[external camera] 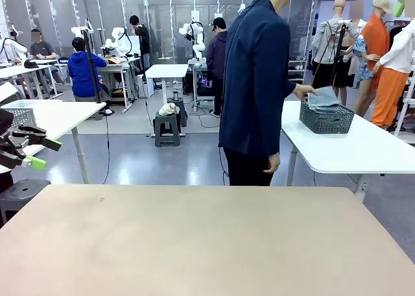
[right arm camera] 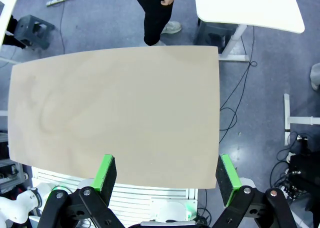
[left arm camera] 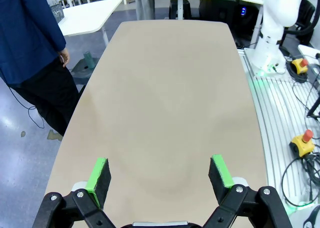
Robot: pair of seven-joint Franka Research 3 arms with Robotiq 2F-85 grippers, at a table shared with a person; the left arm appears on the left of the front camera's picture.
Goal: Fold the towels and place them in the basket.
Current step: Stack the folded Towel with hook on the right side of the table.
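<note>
The basket (external camera: 326,119), a dark grey perforated plastic box with slightly flared sides, stood on a white side table (external camera: 363,150) at the right of the front view, beyond the main table and well apart from both arms. A pale grey-blue towel (external camera: 323,99), soft and loosely bunched, rose above the basket's rim. The person (external camera: 257,82), in a dark navy jacket and black trousers, stood between the two tables with their back to the robot, and one hand (external camera: 303,91) reached to the towel at the basket's near corner. Whether a second towel lay inside could not be told.

The main table (external camera: 194,244) had a smooth, matte beige top with rounded corners, faintly marked with pale swirls in both wrist views.

The left gripper (left arm camera: 160,174) hung above the beige top with its jaws spread wide and nothing between them; its fingers (left arm camera: 98,174) were black with bright green pads. In the front view the same gripper (external camera: 31,152) showed at the left edge, off the side of the table.

The right gripper (right arm camera: 167,177) looked down at a tilt from high over the table's near edge, jaws likewise fully apart and empty, with green pads on its black fingers (right arm camera: 106,171).
</note>
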